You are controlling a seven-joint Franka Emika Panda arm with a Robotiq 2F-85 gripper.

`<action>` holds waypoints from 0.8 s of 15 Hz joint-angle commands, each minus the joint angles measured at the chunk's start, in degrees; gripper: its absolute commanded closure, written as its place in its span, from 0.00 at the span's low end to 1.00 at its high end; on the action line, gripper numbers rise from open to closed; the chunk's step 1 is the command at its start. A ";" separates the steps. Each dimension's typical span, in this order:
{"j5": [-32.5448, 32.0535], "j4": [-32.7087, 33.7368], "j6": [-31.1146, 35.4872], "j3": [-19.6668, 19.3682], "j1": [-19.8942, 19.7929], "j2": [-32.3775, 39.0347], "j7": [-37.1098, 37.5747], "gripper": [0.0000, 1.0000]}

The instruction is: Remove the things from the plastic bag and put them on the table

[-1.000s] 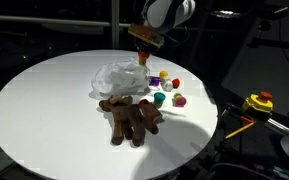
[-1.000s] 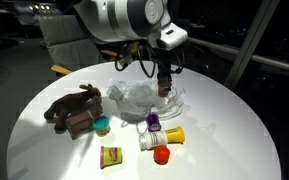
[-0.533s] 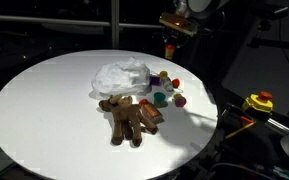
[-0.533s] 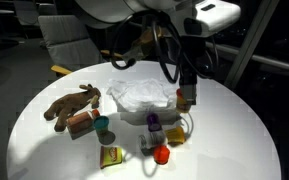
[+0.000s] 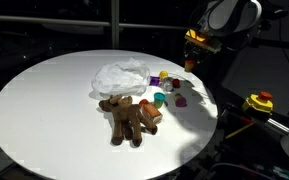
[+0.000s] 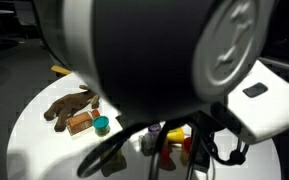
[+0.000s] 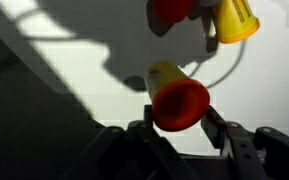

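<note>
From where I stand, this is the carrying step. One piece is out of the plastic bag (image 5: 119,76) and on its way to a spot on the table (image 5: 44,110).

The gripper (image 5: 192,56) hangs over the far rim of the table, well apart from the bag. It is just past the cluster of small toys (image 5: 166,92) already laid out beside the stuffed animal (image 5: 130,118).

In the wrist view the fingers (image 7: 222,132) are drawn in on either side of a small red toy (image 7: 179,105) and pinch it between them. The toy has a yellow part behind it. The gap is only as wide as the toy, and nothing else touches the fingers.

Bright bare tabletop shows under the toy, and a yellow cup (image 7: 234,18) lies further off beside another red piece. The toy looks to be off the surface (I cannot say how high).

The arm (image 6: 144,50) fills most of an exterior view, so that angle helps little.

Next, I would guess, the toy needs lowering onto the bare patch, clear of the cup and well in from the edge. Then the fingers spread, and the gripper goes back to the bag, which lies crumpled, so I cannot see if anything is left inside.
</note>
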 commanded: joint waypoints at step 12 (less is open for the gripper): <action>16.23 2.88 13.39 27.84 -27.73 14.14 -18.86 0.73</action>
